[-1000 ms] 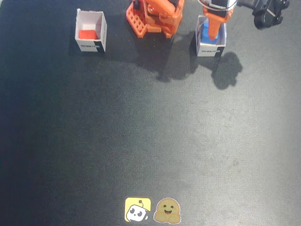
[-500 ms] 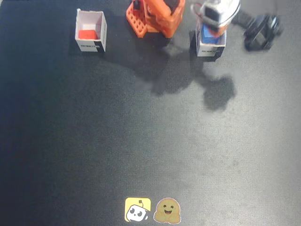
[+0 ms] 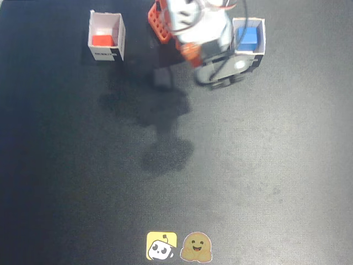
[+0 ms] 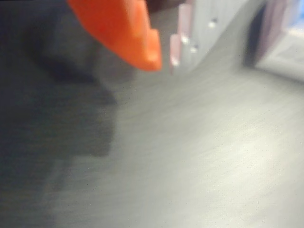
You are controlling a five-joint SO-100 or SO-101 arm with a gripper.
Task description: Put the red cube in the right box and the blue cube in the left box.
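1. The red cube (image 3: pixel 102 40) sat inside the white box (image 3: pixel 106 53) at the left of the fixed view, square to its walls.
2. The blue cube (image 3: pixel 249 38) lay in the other white box (image 3: pixel 261 51) at the right of that view, also square-on; being a cube, neither piece had a long axis to speak of.
3. The arm (image 3: pixel 207 41) hung folded between the boxes, its wrist just beside the blue cube's box, so the blue cube lay to its right in the fixed view and the red cube well apart on the far side.
4. The gripper (image 4: pixel 161 57) showed only blurred tips in the wrist view: one orange finger (image 4: pixel 128 33), nothing held, and I could not tell how far apart the jaws stood.
5. Judging by this, both cubes were boxed and nothing remained to fetch.
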